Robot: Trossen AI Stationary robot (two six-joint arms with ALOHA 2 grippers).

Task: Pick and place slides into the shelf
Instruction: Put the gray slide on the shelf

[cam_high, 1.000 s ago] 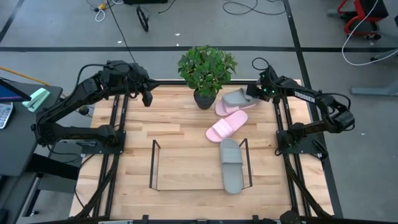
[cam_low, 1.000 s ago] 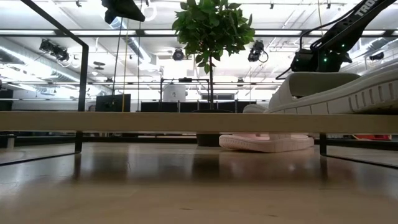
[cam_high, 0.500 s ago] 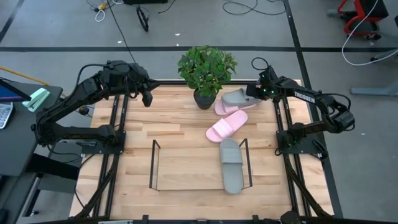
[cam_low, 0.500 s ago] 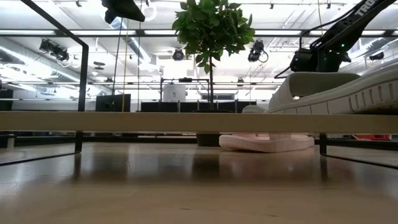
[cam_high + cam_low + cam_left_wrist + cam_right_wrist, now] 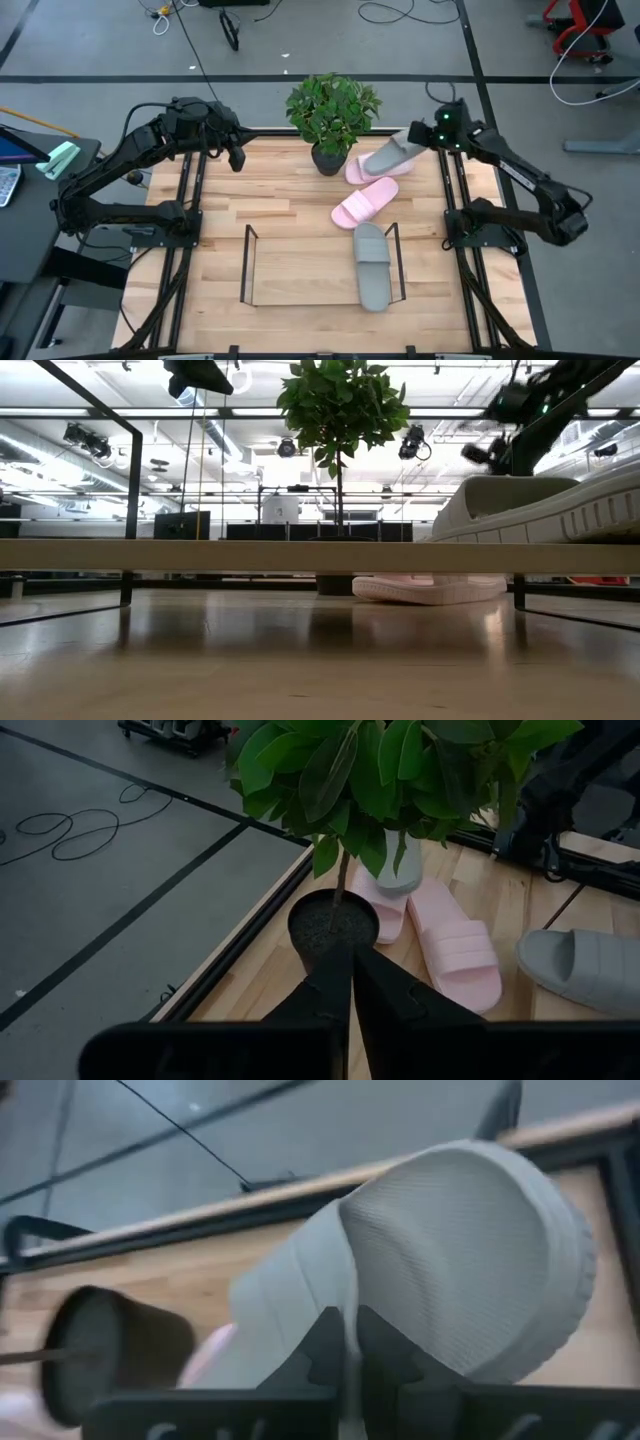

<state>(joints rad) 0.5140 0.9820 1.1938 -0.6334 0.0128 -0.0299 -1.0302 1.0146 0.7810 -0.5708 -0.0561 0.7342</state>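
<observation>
My right gripper (image 5: 420, 138) (image 5: 346, 1342) is over the table's far right and is shut on a grey slide (image 5: 390, 156) (image 5: 460, 1250), which tilts up toward it. Two pale pink slides lie on the table: one (image 5: 357, 172) beside the plant pot, under the grey slide's low end, and one (image 5: 364, 203) nearer the middle. The second grey slide (image 5: 372, 264) (image 5: 540, 510) lies in the right end of the black wire shelf (image 5: 247, 266). My left gripper (image 5: 236, 157) (image 5: 346, 982) is shut on nothing, above the table's far left corner. My right gripper pinches the grey slide between its two fingers at the slide's raised, far-right end (image 5: 346, 1295), next to its broad strap. The fingers come from the table's right side, slanting down. The slide is tilted, with that end up and its low end (image 5: 368, 166) down by the pink slide.
A potted plant (image 5: 332, 112) (image 5: 335, 925) stands at the far edge's middle, close to the pink slides. Black rails (image 5: 186, 215) run along the table's left and right sides. The shelf's left and middle stretch is bare wood (image 5: 300, 265).
My right gripper has risen and moved slightly toward the far right corner. The grey slide, which lay flat across the far pink slide, is now tipped, its right end raised while its left end stays low by the pink slide.
</observation>
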